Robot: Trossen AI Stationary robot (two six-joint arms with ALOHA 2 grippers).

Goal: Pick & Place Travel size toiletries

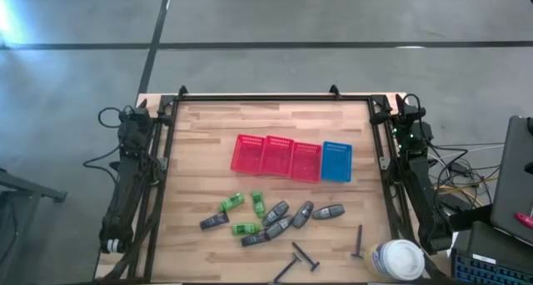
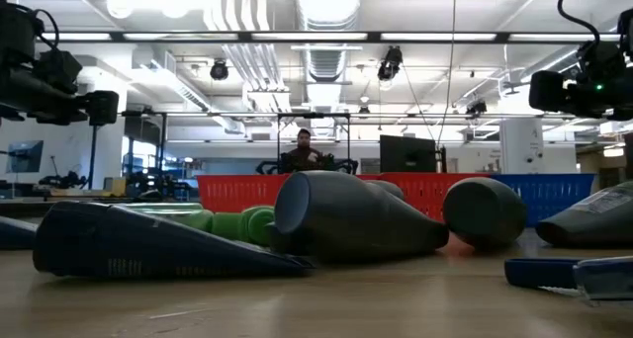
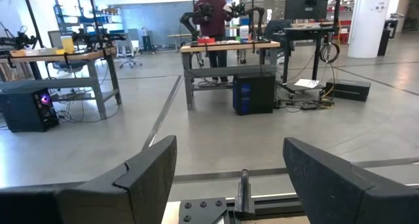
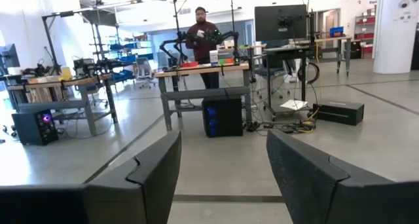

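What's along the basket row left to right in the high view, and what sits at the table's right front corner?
Three red mesh baskets → → → blue mesh basket. At the corner: white round-lidded container.

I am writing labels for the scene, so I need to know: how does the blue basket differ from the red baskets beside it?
The blue basket is single; the red baskets are three, joined in a row. The blue basket ends the row on the right arm's side; the red baskets lie toward the left arm's side. All are mesh, rectangular, and sit beyond the scattered toiletries.
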